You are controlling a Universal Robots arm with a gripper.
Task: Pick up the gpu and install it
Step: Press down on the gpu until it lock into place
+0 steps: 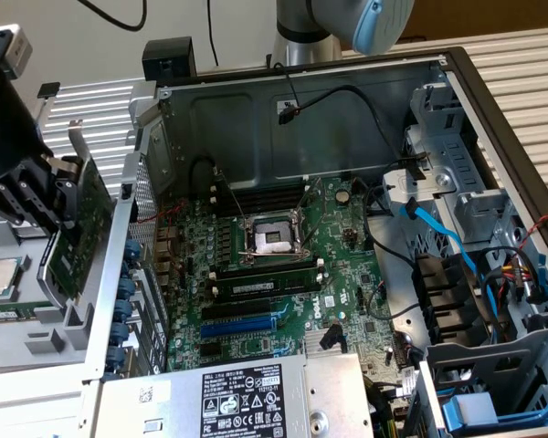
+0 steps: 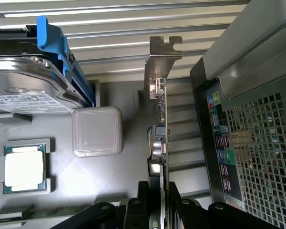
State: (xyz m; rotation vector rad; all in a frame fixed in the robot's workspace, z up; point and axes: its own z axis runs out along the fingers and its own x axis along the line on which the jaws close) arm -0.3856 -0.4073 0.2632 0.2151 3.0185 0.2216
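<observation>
The pick-up looks done and the carry is in hand: the gripper (image 1: pixel 57 196) is clamped on the gpu (image 1: pixel 78 228), its fingers (image 2: pixel 142 200) pinching the card edge-on (the silver bracket (image 2: pixel 159 62) points away from the wrist). The card hangs just outside the computer case (image 1: pixel 119 274), beside its perforated rear wall. Seating it, I judge, calls for lining its edge over a slot inside the case.
</observation>
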